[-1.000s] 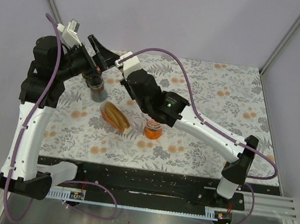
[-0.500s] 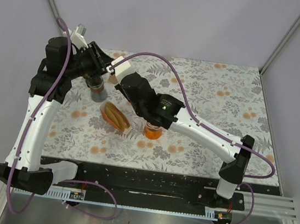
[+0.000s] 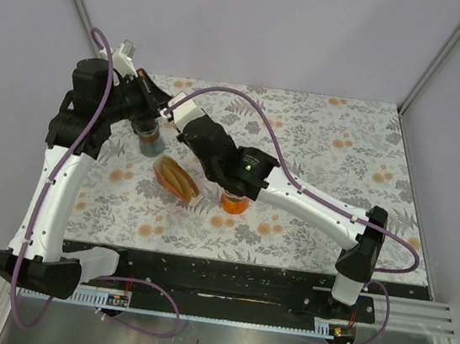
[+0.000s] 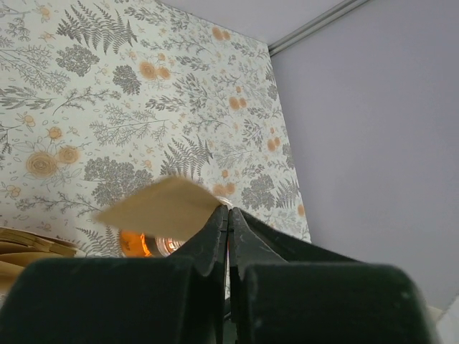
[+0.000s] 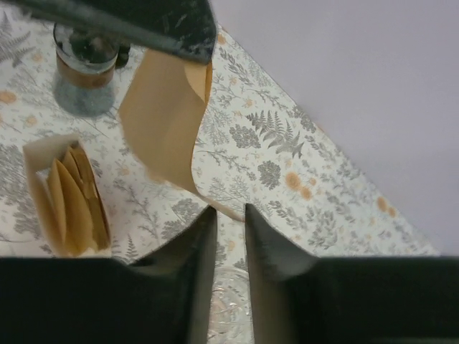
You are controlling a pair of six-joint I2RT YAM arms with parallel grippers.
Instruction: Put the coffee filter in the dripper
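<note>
The left gripper is clamped tight on one corner of the filter, its fingers pressed together with the brown paper pinched at the tips. The filter hangs in the air over the far left part of the worktop, curling downward from that grip. Its lower edge reaches the tips of the right gripper, whose fingers stand slightly apart with a clear gap between them, so they are not pinching the paper. Whether the edge touches a fingertip cannot be told. The two grippers meet tip to tip just above a dark jar near the far left corner. The orange dripper sits nearer the middle of the worktop, partly under the right arm, with no filter in it. A stack of spare filters lies between the jar and the dripper.
</note>
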